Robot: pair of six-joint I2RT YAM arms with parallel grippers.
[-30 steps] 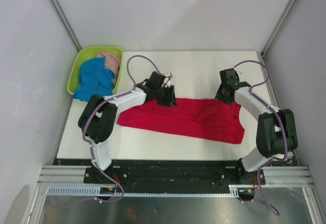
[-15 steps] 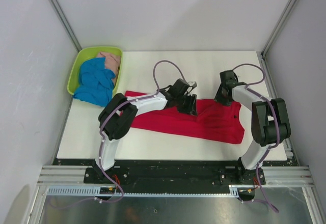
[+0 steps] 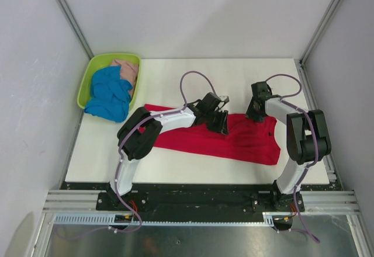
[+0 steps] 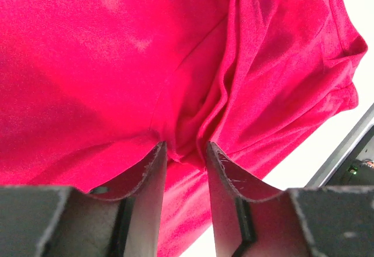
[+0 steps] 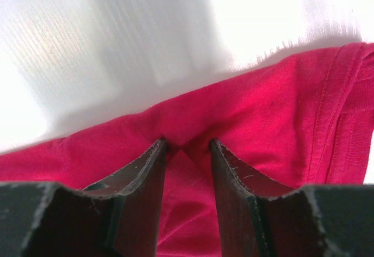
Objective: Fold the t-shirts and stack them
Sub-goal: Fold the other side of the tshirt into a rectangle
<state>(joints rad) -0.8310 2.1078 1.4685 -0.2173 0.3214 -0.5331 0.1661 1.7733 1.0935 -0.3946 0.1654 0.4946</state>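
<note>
I have the left arm reaching far across the table [image 3: 175, 76], forearm low and stretched to the right. The left gripper [image 3: 218, 119] tips down onto the red t-shirt [image 3: 248, 141], near its middle. On the left wrist camera its fingers [image 4: 149, 175] are closing around a raised fold of the red cloth. The right arm is folded back tight, elbow high by the table's right edge, and the right gripper [image 3: 257, 110] points down at the shirt's far right corner. There its fingers [image 5: 146, 175] are closing on a pucker of cloth at the edge. The shirt lies spread between both arms. The blue t-shirt [image 3: 108, 94] and pink t-shirt [image 3: 126, 69] sit heaped in the green basket [image 3: 93, 64], far left.
</note>
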